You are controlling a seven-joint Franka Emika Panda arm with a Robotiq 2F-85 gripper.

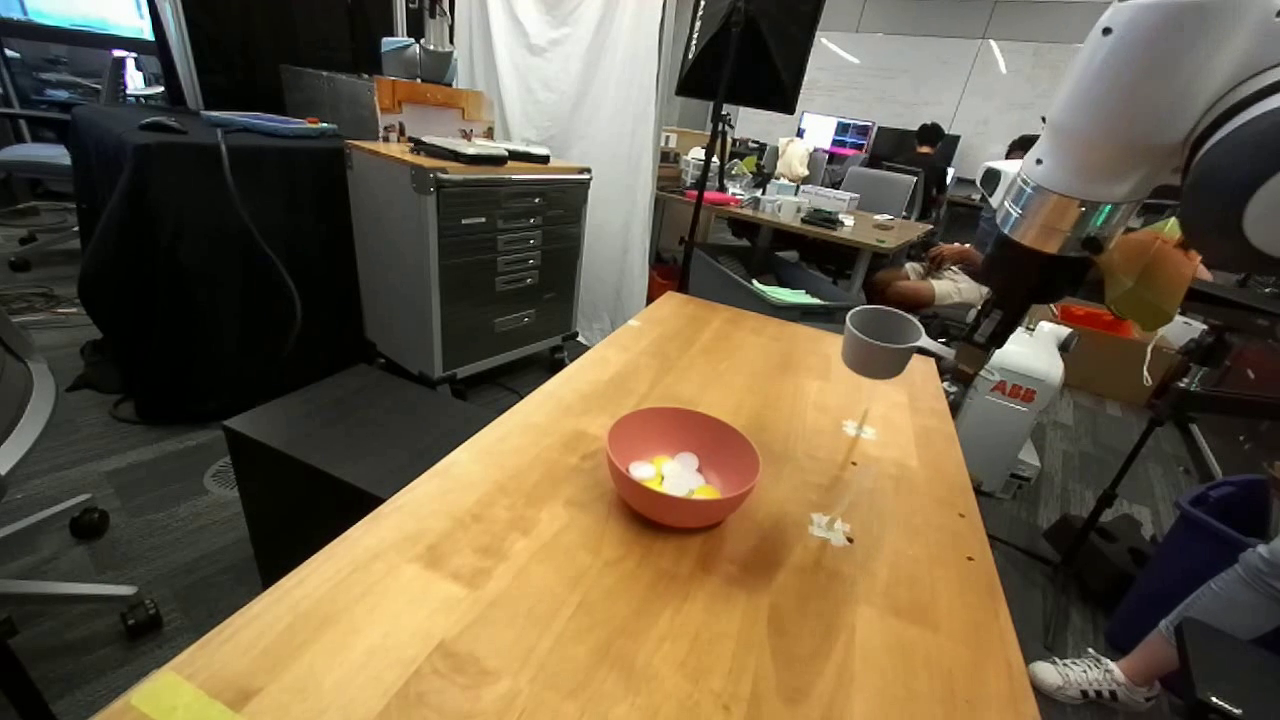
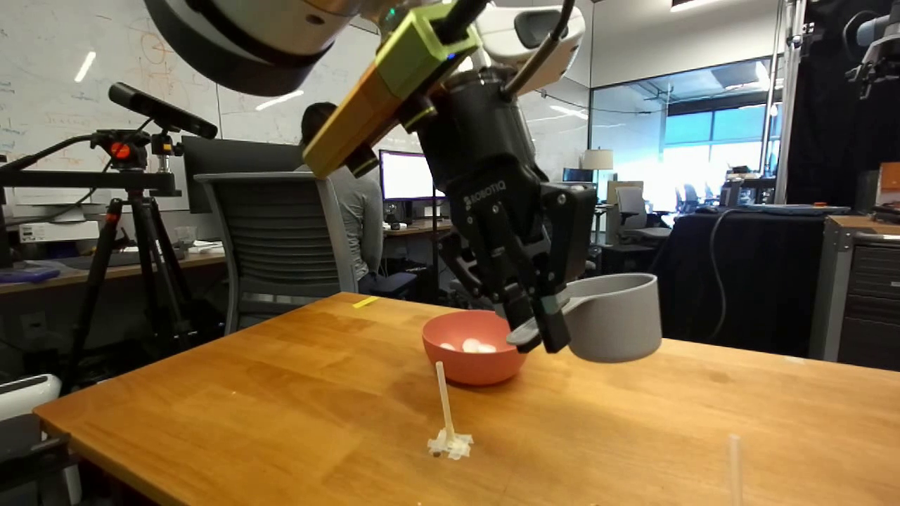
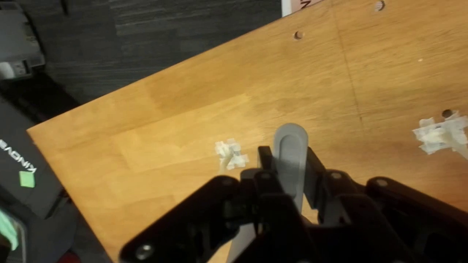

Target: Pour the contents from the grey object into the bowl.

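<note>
The grey cup [image 1: 882, 345] hangs in the air, roughly upright, in both exterior views [image 2: 615, 323]. My gripper [image 2: 540, 329] is shut on its handle, which shows between the fingers in the wrist view [image 3: 291, 144]. Only grey inner wall shows inside the cup; its floor is hidden. The pink-red bowl [image 1: 683, 510] stands on the table, apart from the cup and lower than it; it also shows behind the gripper in an exterior view [image 2: 474, 369]. White and yellow round pieces [image 1: 678, 476] lie in the bowl. The bowl is not clearly visible in the wrist view.
The wooden table [image 1: 560, 600] has an edge near the gripper's side. A thin pale stick [image 2: 444, 400] stands taped to the table near the bowl, and another stick [image 2: 735, 471] stands farther right. White tape patches [image 3: 231, 154] mark their bases.
</note>
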